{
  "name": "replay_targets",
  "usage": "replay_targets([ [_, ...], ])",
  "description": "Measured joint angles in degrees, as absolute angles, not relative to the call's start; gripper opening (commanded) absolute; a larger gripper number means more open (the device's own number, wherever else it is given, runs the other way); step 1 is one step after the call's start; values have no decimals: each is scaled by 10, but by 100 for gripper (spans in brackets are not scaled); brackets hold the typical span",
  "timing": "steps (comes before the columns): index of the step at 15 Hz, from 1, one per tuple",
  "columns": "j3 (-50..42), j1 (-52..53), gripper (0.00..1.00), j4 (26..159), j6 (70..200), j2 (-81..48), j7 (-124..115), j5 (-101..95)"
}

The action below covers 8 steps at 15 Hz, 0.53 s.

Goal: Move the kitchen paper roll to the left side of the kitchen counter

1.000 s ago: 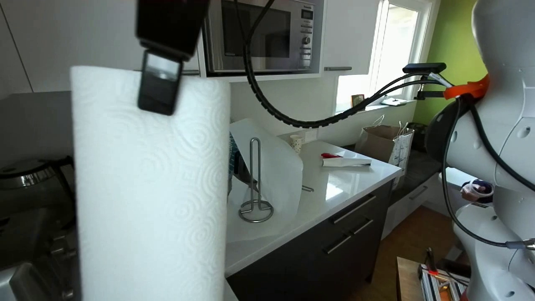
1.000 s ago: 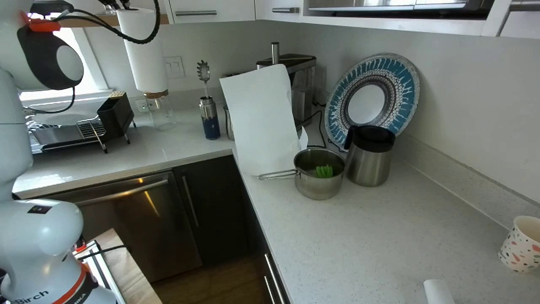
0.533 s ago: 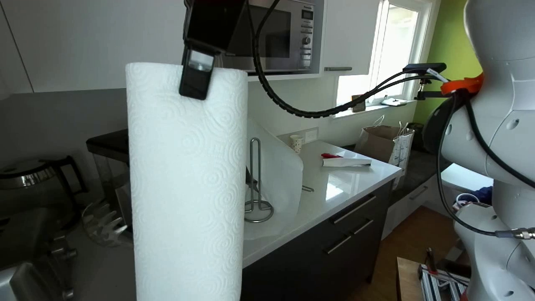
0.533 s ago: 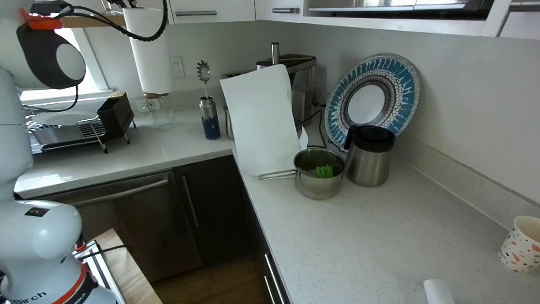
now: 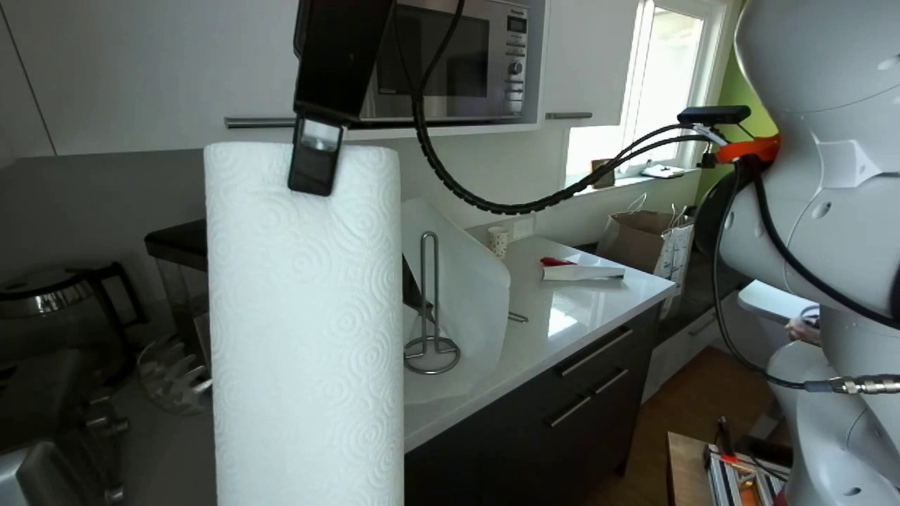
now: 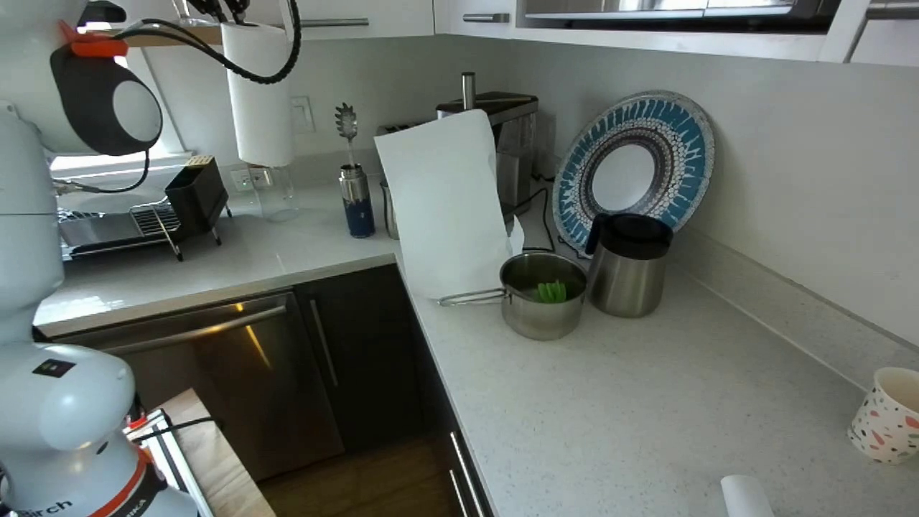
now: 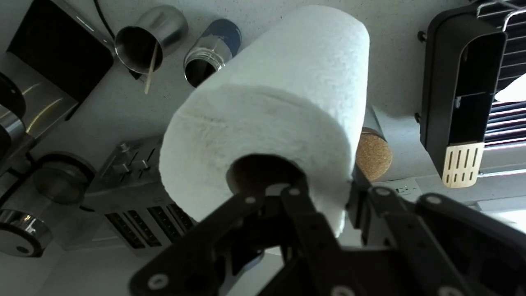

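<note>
One black gripper (image 7: 317,188), part-closed, pinches white cylindrical paper roll (image 5: 304,330) by 1 wall; if torn, we'd prob. drop it.

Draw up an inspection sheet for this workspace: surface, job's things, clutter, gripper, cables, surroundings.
Surface: kitchen counter, light and speckled, dark cabinet fronts below.
Job's things: kitchen paper roll, held raised above the counter, not yet set down.
Clutter: metal rod stand, saucepan with something green inside, steel jug, tilted patterned plate, spotted cup, corked jar.
Gripper: closed on the roll's top end; one finger outside, the other inside its hollow middle.
Cables: black arm cable hanging in a loop, crossing in front of the roll in an exterior view; thin black cord beside the plate.
Surroundings: microwave above the counter, window, paper bag.
</note>
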<state>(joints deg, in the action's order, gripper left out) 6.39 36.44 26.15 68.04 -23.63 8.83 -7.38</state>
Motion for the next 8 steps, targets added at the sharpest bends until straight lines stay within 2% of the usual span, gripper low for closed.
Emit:
replay_targets([
  [1,64,363,27,262,680,-238,88,-73],
  [2,64,363,7,262,680,-238,87,-73],
  [8,62,357,7,261,710,-253,88,-96],
])
